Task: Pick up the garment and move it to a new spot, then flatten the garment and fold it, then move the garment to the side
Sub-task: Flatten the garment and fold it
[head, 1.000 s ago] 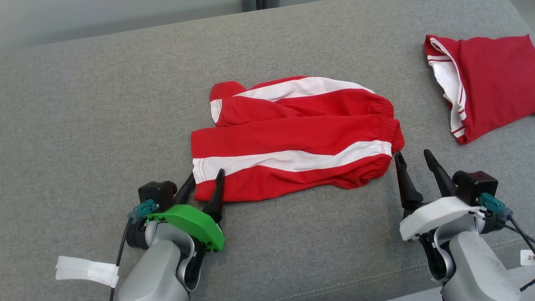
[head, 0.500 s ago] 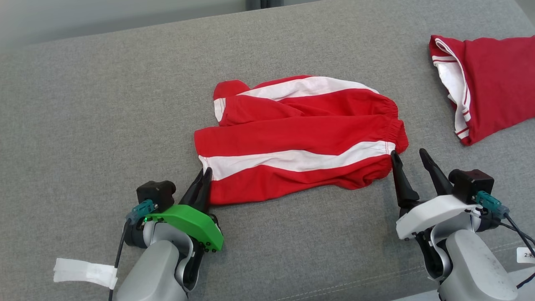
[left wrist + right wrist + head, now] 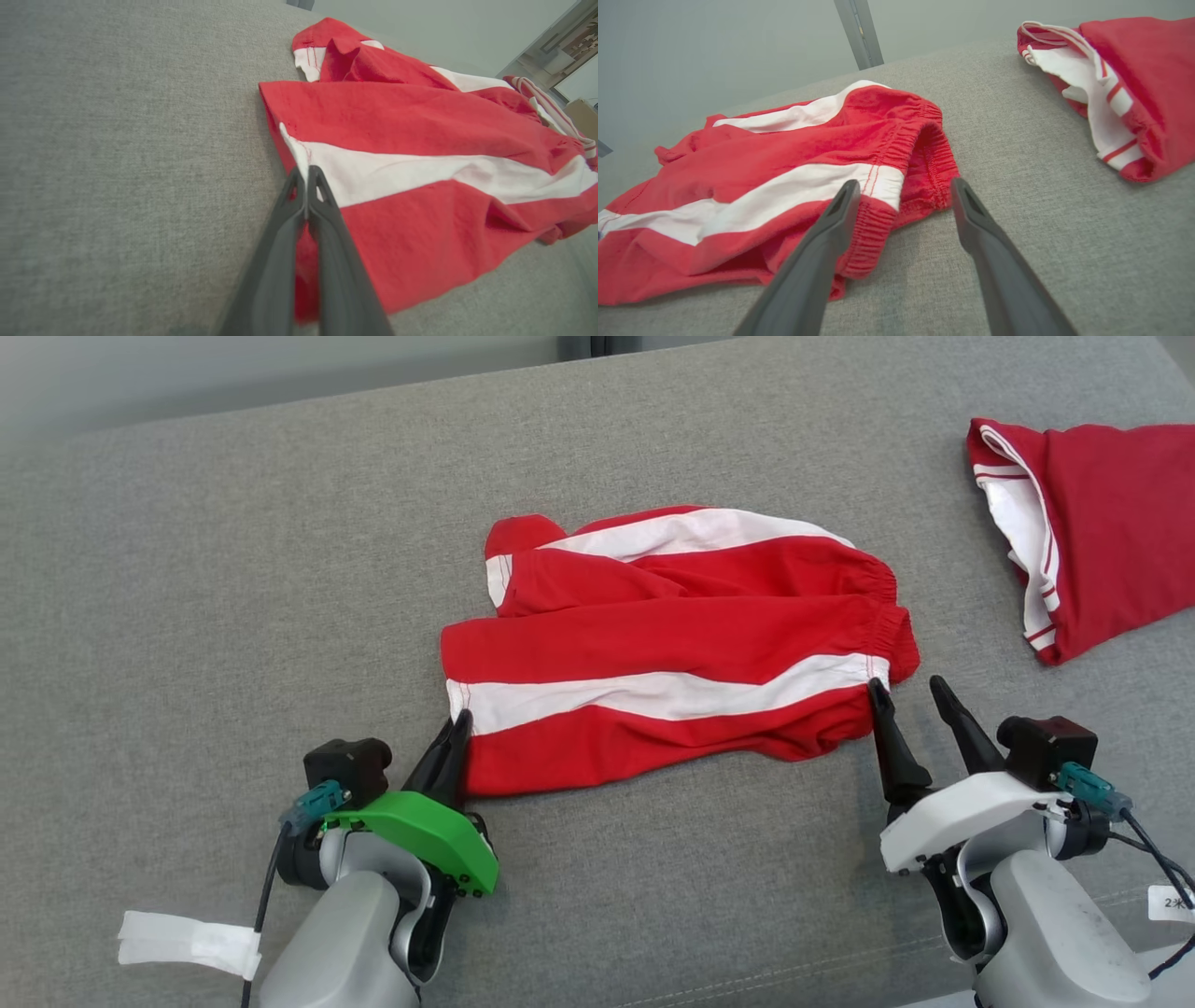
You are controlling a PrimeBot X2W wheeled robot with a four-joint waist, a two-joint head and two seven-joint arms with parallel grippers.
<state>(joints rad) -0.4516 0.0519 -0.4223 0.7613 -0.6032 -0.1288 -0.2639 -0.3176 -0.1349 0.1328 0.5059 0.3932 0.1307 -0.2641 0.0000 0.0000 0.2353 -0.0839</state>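
The garment is a pair of red shorts with white side stripes, lying rumpled in the middle of the grey surface. My left gripper is shut on the garment's near left hem corner; the left wrist view shows the garment with white cloth pinched between the fingers. My right gripper stands open at the garment's elastic waistband corner, one finger on the cloth's edge. In the right wrist view the waistband lies between the open fingers.
A second red garment with white trim lies at the far right, also in the right wrist view. A white tape tag hangs off my left forearm. Bare grey surface stretches to the left and along the near edge.
My left gripper has shut on the hem corner. The right gripper has crept left at the waistband, still open. The camera has shifted slightly.
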